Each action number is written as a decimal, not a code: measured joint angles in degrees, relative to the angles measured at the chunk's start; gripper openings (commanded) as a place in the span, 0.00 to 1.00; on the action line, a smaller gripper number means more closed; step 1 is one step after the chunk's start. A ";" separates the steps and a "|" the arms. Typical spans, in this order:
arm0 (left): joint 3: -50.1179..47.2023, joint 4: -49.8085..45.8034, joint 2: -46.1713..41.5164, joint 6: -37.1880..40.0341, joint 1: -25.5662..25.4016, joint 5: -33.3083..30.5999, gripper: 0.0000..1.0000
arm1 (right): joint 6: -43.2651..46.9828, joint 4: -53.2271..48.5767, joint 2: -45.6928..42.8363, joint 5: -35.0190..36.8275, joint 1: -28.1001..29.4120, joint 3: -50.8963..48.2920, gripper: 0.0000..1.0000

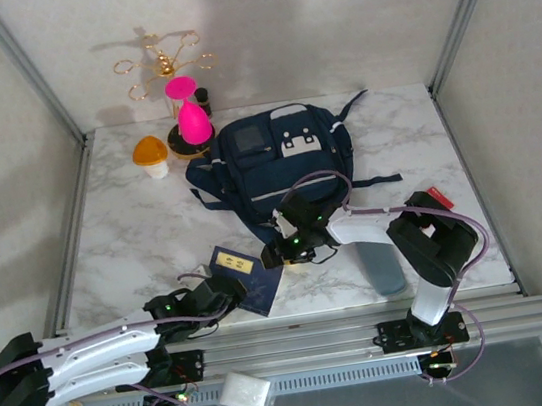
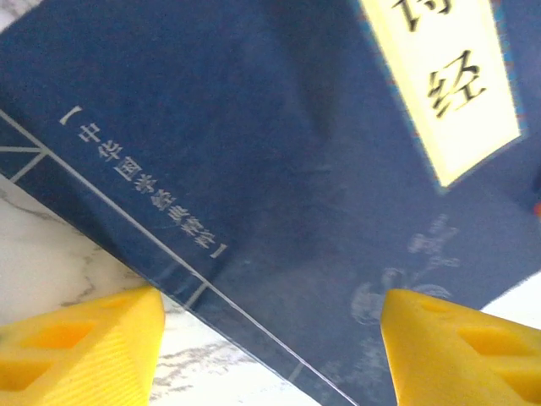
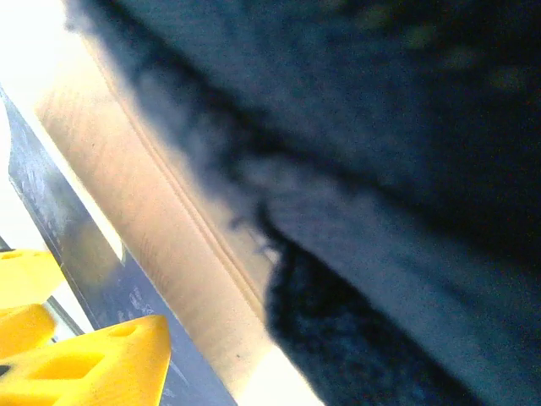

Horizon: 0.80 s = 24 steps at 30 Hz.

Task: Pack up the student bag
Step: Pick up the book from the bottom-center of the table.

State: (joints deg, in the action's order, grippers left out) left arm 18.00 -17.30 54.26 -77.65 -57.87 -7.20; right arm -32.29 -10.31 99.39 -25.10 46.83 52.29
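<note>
The student bag [image 1: 275, 157], a large navy backpack, lies in the middle of the table; its dark fabric [image 3: 406, 169] looms close in the right wrist view. A flat navy book [image 1: 243, 276] with a yellow label lies just in front of it. My left gripper [image 1: 229, 292] hovers low over the book's near corner [image 2: 279, 211], open, one yellow finger [image 2: 84, 347] above the marble and the other above the cover. My right gripper [image 1: 278, 253] is at the bag's near edge, open; one yellow finger [image 3: 93, 364] shows beside a tan strip [image 3: 152, 220], the other is hidden by bag fabric.
At the back left stand a pink vase-like piece [image 1: 193, 121], an orange mushroom-shaped item [image 1: 150, 155] and a gold wire stand [image 1: 162, 62]. A grey oblong object [image 1: 381, 263] lies near the front edge under the right arm. Bag straps [image 1: 374, 181] trail to the right.
</note>
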 measured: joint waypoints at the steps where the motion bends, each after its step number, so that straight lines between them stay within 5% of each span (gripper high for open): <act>1: 0.26 0.15 0.79 0.26 0.11 -0.11 0.67 | 0.31 0.50 0.44 -0.79 0.33 0.20 0.61; 11: 0.52 0.04 2.19 1.60 1.36 0.59 0.62 | 2.73 1.51 0.17 -3.54 1.81 0.26 0.44; 24: 0.55 -0.02 2.95 2.51 1.46 0.74 0.62 | 4.50 1.49 -0.59 -4.87 1.81 0.24 0.09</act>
State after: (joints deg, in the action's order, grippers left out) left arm 18.55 -17.32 57.21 -75.13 -56.40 -6.46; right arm -27.79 -8.82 98.80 -29.98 48.64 52.53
